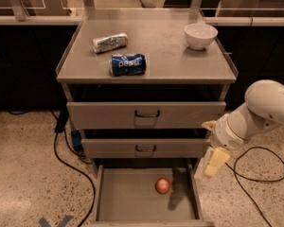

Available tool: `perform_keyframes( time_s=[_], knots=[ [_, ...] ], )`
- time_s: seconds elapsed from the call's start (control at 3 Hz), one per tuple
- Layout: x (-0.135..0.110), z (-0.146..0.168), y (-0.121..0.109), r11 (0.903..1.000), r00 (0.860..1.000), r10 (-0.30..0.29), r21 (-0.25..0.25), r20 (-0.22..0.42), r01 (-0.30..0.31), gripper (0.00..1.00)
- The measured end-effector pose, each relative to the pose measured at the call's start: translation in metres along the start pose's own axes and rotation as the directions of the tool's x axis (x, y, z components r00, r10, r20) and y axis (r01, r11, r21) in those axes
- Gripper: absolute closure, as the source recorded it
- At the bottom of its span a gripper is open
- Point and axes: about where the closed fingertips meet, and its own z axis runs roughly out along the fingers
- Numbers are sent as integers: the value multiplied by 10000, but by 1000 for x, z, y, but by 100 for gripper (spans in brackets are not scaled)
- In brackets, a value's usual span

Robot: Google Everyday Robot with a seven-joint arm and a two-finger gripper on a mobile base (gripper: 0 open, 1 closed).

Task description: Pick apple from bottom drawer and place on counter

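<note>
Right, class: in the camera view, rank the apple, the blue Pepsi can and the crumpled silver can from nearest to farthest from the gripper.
The gripper hangs to the right of the open bottom drawer.
1. Apple: in the bottom drawer, lower left of the gripper.
2. Pepsi can: on its side near the front of the counter.
3. Crumpled silver can: farther back and left on the counter.

There is one camera only. It stands high in front of the cabinet (109, 116) and looks forward and down, so the table (170, 56) top is seen slanted and the open bottom drawer (128, 197) almost from above. It is at middle distance; the tool (216, 161) hangs at the right, beside this drawer
</note>
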Motion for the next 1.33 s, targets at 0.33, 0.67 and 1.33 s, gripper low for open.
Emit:
perform_keyframes(
  time_s=[0.33, 0.67, 1.33],
  knots=[
    [12, 26, 8, 9997, 9997, -90, -210, 223, 94, 0],
    [24, 61, 14, 9995, 9990, -28, -302, 439, 41, 0],
    [48, 127, 18, 9994, 9937, 339, -83, 1068, -332, 0]
  ],
)
